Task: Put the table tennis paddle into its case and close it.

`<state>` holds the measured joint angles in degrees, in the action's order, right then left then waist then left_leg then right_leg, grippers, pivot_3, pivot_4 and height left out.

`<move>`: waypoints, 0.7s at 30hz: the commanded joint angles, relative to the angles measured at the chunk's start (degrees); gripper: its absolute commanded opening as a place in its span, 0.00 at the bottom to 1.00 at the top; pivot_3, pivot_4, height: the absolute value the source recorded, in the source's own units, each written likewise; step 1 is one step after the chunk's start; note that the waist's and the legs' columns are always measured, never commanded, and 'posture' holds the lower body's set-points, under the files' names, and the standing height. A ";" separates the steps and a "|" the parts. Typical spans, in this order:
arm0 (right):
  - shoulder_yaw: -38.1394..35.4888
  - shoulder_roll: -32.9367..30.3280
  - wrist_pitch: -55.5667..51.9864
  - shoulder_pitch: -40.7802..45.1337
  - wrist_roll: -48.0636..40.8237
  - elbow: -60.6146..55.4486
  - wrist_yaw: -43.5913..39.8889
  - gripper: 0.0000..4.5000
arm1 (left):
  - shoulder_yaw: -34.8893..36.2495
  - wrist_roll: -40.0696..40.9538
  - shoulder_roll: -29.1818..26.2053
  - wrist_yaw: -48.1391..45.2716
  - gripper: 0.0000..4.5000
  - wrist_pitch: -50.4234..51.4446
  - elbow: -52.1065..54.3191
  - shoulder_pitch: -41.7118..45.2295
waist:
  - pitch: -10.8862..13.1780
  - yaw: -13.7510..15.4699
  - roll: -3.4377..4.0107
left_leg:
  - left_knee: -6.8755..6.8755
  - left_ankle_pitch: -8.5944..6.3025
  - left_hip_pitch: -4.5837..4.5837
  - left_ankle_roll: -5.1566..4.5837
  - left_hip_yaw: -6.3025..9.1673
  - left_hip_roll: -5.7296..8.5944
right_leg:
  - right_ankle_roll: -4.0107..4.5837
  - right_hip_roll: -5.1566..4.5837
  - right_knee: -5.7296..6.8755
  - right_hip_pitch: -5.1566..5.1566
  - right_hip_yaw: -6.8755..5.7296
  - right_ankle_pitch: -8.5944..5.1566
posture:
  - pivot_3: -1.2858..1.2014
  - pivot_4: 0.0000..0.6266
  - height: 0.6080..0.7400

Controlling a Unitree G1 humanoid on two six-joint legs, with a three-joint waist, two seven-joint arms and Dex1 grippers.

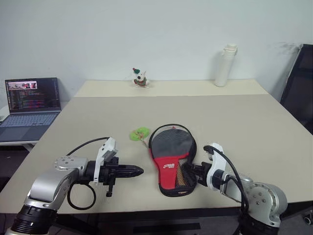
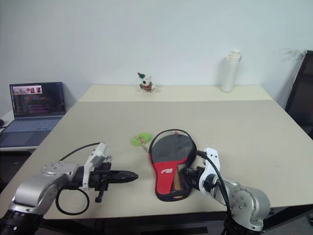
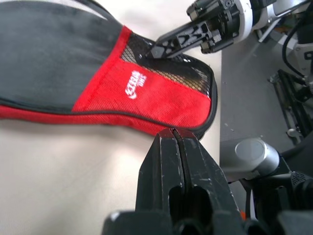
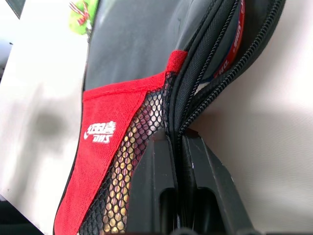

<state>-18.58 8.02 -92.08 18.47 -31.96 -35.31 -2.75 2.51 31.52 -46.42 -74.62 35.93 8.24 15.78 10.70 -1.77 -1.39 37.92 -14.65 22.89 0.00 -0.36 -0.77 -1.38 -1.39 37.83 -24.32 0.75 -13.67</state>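
Beige table (image 1: pixel 254 127) holds the case (image 1: pixel 171 159); right pincer (image 1: pixel 191 169) pinches its zipper rim; left pincer (image 1: pixel 139 171) closed, empty

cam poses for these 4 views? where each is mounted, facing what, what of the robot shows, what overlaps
Left eye: on the head, looking forward and down over the table; both arms show, left gripper shut and free.
Right eye: same head, same scene; right gripper at the case.
Left wrist: along its own shut jaws toward the case's red side; the right gripper shows too.
Right wrist: along its own jaws, shut on the case's zipper rim.
Shared: the case appears in all four.
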 commanded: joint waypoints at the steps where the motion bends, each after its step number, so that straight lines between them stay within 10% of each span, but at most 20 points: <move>1: 1.96 4.27 -0.42 -5.41 -3.44 -4.01 2.02 0.00 | -0.04 0.25 -0.95 -1.32 0.00 -1.51 -0.32 0.38 | 0.00 -0.01 0.00 | 0.00 0.00 0.00 0.00 -0.01 0.00 | 0.00 0.00 0.00 0.00 0.01 0.00 | 0.52 0.24 1.00; 15: 3.67 -0.21 -0.42 -8.47 -18.47 -1.26 10.47 0.00 | -0.40 0.17 -1.70 -1.41 0.00 -2.24 -0.17 0.05 | -0.01 -0.16 -0.01 | -0.05 0.00 -0.01 -0.01 -0.02 -0.05 | 0.00 0.04 -0.09 0.02 0.03 -0.02 | 0.52 0.24 1.00; 21: 3.01 -2.13 -0.42 -7.54 -21.28 -0.20 12.69 0.38 | -0.27 0.38 -1.50 -0.75 0.00 -1.94 0.49 -0.18 | -0.01 -0.19 -0.01 | -0.07 0.00 -0.01 -0.01 -0.02 -0.08 | 0.02 0.08 -0.11 0.01 0.03 -0.03 | 0.52 0.24 1.00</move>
<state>-16.60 4.60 -92.05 11.14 -50.85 -35.03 9.52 1.84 31.29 -47.21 -75.54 34.37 6.58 15.51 10.69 -1.96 -1.40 37.85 -14.66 22.88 0.00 -0.38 -0.85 -1.36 -1.31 37.72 -24.31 0.77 -13.71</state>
